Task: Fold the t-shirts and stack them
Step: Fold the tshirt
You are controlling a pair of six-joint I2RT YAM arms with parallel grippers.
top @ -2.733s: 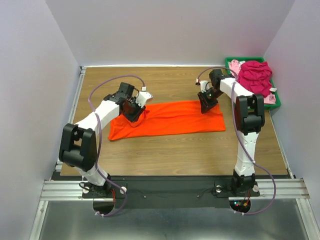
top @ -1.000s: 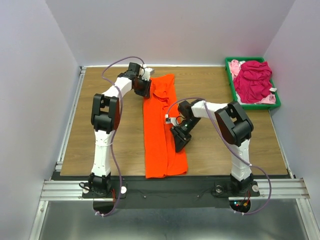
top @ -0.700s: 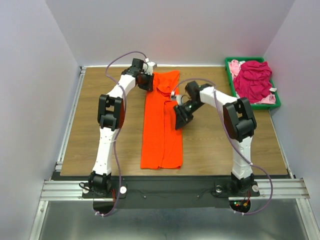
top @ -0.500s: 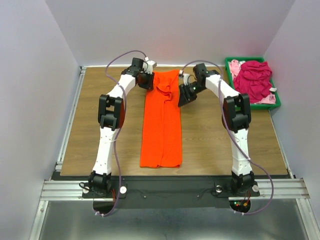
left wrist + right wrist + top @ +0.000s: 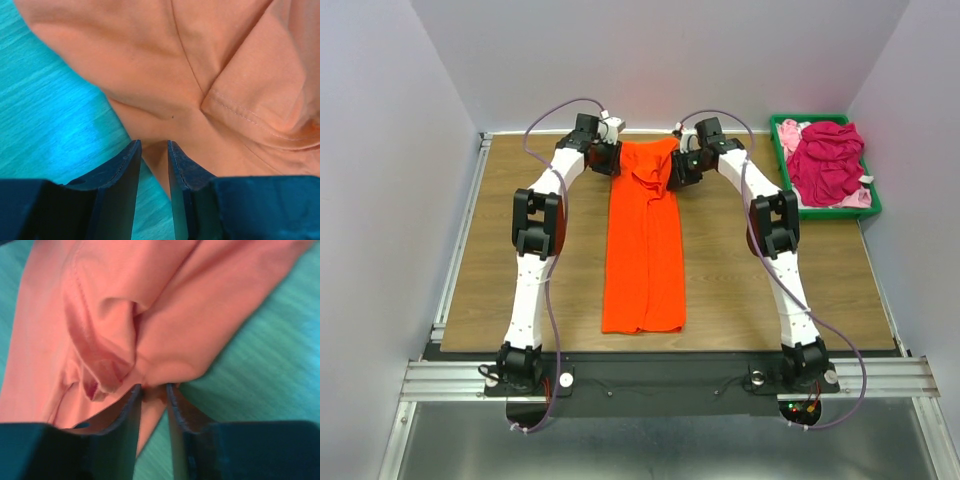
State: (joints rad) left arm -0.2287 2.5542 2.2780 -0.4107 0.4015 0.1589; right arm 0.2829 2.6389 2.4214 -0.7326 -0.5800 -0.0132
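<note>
Orange t-shirt lies as long narrow strip down middle of table; lengthwise fold looks done. Your left gripper is part open at strip's far-left corner. Right gripper is part open at far-right corner. Both wrist views show jaws apart at cloth's edge. Left for you, likely: cross folds down to small rectangle. Magenta t-shirt and pale pink t-shirt sit bunched in green bin, unfolded. No stack begun.

Soft, even light comes from above, with only faint shadows on the worktop. The top view is sharp; both wrist views are slightly blurred and give the wood a blue-green cast
</note>
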